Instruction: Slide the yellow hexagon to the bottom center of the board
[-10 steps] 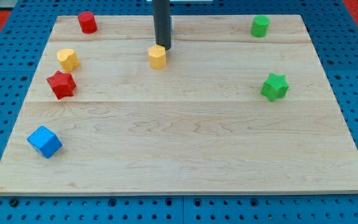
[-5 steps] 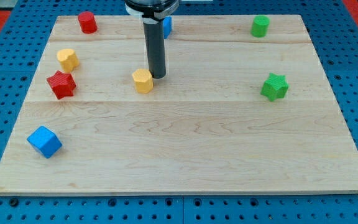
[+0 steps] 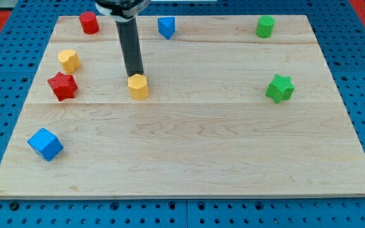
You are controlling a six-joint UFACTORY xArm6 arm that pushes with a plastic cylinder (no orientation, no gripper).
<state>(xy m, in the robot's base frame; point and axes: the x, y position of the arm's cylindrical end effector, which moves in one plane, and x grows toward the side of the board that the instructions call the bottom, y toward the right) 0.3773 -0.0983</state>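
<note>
The yellow hexagon point(image 3: 138, 87) sits on the wooden board point(image 3: 189, 145), left of centre in the upper half. My tip point(image 3: 134, 74) stands just above it in the view, touching or almost touching its top edge. The dark rod rises from there to the view's top.
A second yellow block point(image 3: 69, 60) and a red star point(image 3: 62, 85) lie at the left. A red cylinder point(image 3: 89, 22) and a blue block point(image 3: 166, 26) are near the top edge. A green cylinder point(image 3: 265, 26) and a green star point(image 3: 280, 88) are at the right. A blue cube point(image 3: 45, 144) is at the lower left.
The yellow hexagon has slid down and to the left. My tip moved from its top right, past its right side, to its top edge, uncovering the blue block.
</note>
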